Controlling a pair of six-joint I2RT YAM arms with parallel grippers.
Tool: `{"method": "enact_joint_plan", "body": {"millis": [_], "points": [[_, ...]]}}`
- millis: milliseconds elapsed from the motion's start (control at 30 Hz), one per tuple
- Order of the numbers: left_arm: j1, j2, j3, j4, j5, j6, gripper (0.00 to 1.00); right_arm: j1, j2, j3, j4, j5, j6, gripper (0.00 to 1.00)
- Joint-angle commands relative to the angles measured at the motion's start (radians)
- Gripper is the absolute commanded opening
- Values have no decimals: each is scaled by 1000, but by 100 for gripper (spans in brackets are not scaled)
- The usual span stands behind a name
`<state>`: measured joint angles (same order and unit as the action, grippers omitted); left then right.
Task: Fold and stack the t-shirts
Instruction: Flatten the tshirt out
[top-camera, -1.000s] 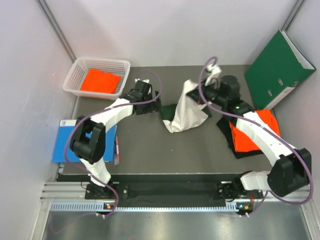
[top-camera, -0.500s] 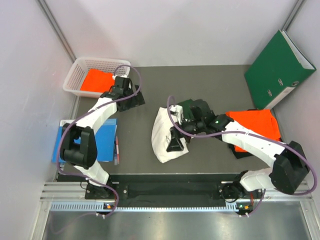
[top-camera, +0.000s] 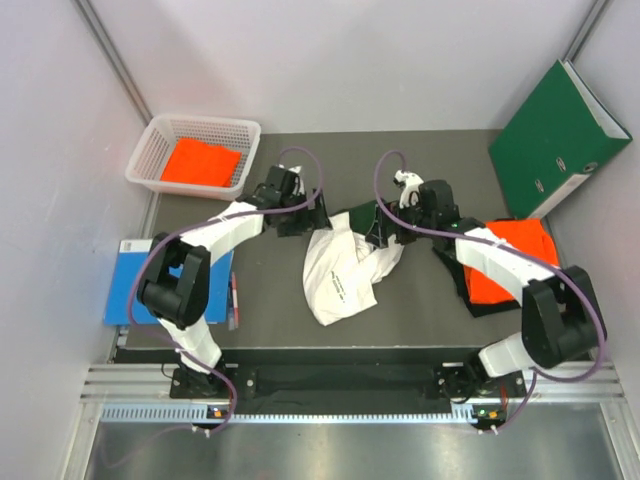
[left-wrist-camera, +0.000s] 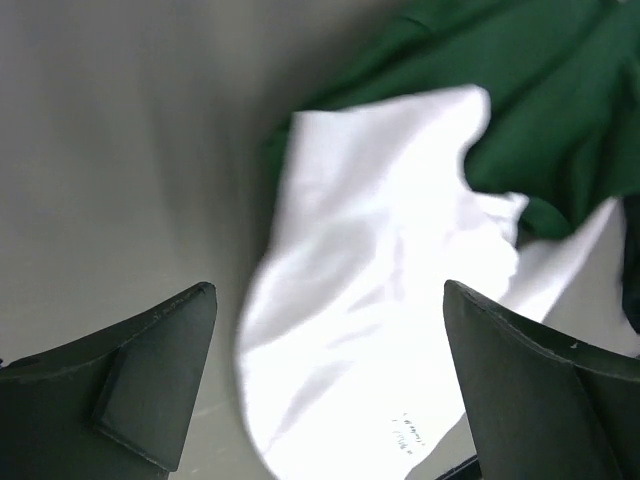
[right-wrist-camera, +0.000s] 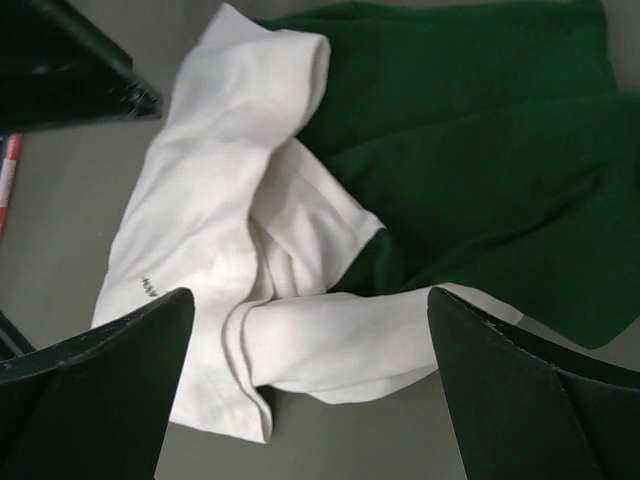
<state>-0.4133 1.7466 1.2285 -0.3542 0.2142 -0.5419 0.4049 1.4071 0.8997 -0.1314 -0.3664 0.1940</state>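
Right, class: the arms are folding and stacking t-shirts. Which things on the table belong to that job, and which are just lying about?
Part of the job:
white t-shirt with green sleeves
orange t-shirt at far left
orange t-shirt on the right
black t-shirt beneath it

Just lying about:
green binder
blue book
white basket, which only holds the left shirt

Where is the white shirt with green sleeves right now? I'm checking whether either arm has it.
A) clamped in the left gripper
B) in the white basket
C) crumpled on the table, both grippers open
C: the white shirt lies crumpled on the table, and the left gripper and right gripper both stand open over it, gripping nothing.
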Motion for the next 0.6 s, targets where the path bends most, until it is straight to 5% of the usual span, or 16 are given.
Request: {"method": "enact_joint_plan", "body": {"millis": [0,400,567], "points": [[-113,-21,35,81,-22,32,99,-31,58,27,120,26,74,100],[-367,183,350,-213,-423,148,99,-195,-19,-73,219,98,199,100],[-406,258,410,-313,-582,141,88,-276,-34,-93,205,101,203,100]]}}
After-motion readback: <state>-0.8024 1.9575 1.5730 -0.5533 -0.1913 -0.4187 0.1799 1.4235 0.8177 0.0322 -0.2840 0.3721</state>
